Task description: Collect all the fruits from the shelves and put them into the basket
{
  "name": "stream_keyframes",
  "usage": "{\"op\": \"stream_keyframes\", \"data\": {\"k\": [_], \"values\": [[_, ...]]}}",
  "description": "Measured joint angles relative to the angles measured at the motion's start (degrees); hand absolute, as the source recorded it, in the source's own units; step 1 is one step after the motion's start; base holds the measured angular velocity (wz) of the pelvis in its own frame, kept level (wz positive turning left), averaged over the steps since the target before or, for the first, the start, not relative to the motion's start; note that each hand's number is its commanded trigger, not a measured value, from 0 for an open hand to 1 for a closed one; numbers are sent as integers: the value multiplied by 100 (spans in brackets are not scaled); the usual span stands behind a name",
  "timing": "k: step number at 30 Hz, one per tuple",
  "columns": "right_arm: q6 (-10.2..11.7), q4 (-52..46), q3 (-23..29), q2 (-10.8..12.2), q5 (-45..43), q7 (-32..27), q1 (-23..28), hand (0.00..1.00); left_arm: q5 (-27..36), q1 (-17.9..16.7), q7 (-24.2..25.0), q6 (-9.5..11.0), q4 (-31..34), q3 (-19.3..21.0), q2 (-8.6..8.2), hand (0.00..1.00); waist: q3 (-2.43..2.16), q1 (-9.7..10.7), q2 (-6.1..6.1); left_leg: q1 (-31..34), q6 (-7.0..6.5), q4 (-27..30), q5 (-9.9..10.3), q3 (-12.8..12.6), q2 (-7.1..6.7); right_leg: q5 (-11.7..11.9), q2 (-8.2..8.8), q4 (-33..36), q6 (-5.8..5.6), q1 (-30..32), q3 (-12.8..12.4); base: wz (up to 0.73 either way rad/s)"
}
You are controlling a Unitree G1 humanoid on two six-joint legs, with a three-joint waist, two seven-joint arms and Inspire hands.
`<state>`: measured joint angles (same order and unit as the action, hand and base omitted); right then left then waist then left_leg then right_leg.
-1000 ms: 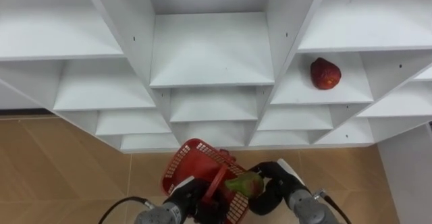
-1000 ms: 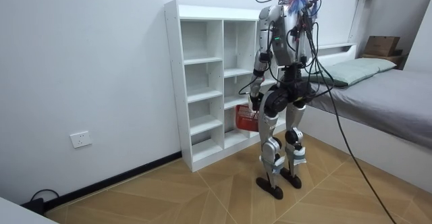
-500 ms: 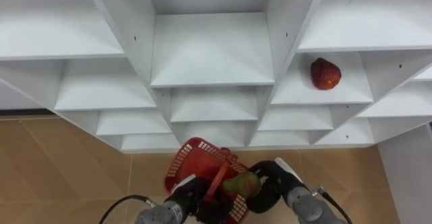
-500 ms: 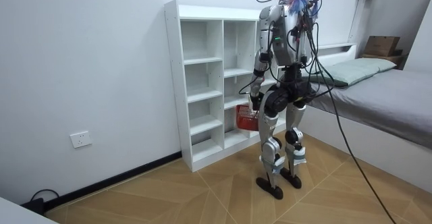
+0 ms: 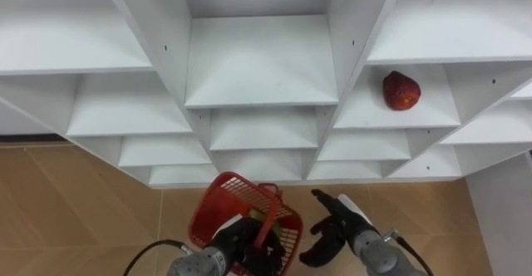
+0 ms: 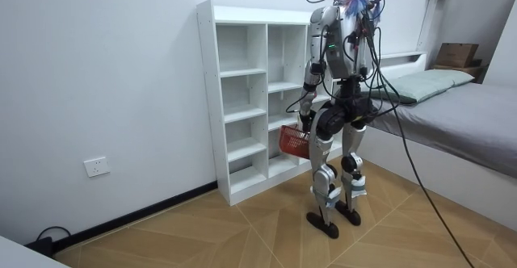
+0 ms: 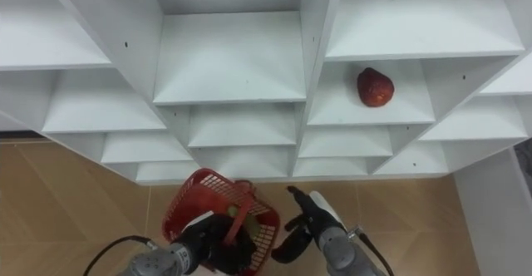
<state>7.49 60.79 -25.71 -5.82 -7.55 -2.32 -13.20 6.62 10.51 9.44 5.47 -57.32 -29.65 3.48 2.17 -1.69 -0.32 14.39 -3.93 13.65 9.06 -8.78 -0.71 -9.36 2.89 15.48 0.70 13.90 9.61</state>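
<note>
Closet (image 5: pixel 260 60) white, plain; fruit (image 5: pixel 401 91) red, up beyond right hand (image 5: pixel 342 224), fingers (image 5: pixel 323 199) black; basket (image 5: pixel 214 212) red, open lattice, just left of fingers; floor (image 5: pixel 75 201) tan wood, herringbone; bed (image 6: pixel 477 106) grey; wall (image 6: pixel 97 74) white

Matt white closet (image 5: pixel 262 60), red plastic mesh basket (image 5: pixel 212 207), wood-pattern floor (image 5: pixel 75 201).

1. No text, number, label or sign can be read in any of the views
2. The white closet (image 5: pixel 262 60) has plain panels with no legible marking, and the red basket (image 5: pixel 218 211) is plain mesh
3. The wall socket (image 6: pixel 96 167) in the room view is too small to tell whether it bears any marking
</note>
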Motion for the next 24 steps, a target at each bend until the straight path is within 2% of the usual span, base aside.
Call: {"op": "stream_keyframes", "data": {"k": [8, 10, 18, 19, 20, 22, 24], "values": [[1, 106, 3, -2, 57, -5, 1, 0, 1, -2, 0, 0, -2, 10, 0, 100, -1, -4, 0, -11, 0, -1, 0, 0, 0, 0, -3, -1, 0, -11, 0, 0], [2, 107, 10, -2, 91, -4, 20, 0, 6, -9, 0, 0, -3, 25, 43, 100, -2, -2, 1, -56, 0, -2, 0, 6, 0, 0, -2, -30, 0, -74, 0, 0], [18, -420, 42, -92, 445, 1, 409, 0, 289, -37, 0, 29, 3, 200, 88, 100, -20, 18, -22, -400, 8, -86, 6, 0, -4, -1, -10, -95, -2, -395, -9, 0], [23, -557, 71, -113, 526, 3, 509, 0, 287, -67, -2, 57, 4, 222, 122, 100, -53, 19, -35, -430, 8, -100, 6, -11, -6, -2, -11, -97, -4, -416, -10, -5], [40, -590, 78, -117, 548, 3, 543, 0, 286, -95, -3, 81, 5, 262, 123, 100, -55, 22, -43, -460, 8, -101, 6, -19, -5, -2, -12, -105, -4, -446, -13, 0], [55, -735, 129, -129, 559, 6, 714, 0, 289, -222, -7, 102, 51, 301, 169, 100, -126, 69, -76, -525, 10, -107, 7, -17, -5, -3, -18, -185, -5, -551, 0, 2], [63, -1106, 242, -162, 604, 50, 981, 0, 402, -424, -8, 102, 204, 474, 211, 100, -156, 140, -117, -659, 26, -113, 18, 14, -4, -3, -25, -242, -4, -719, 11, 5]]}}
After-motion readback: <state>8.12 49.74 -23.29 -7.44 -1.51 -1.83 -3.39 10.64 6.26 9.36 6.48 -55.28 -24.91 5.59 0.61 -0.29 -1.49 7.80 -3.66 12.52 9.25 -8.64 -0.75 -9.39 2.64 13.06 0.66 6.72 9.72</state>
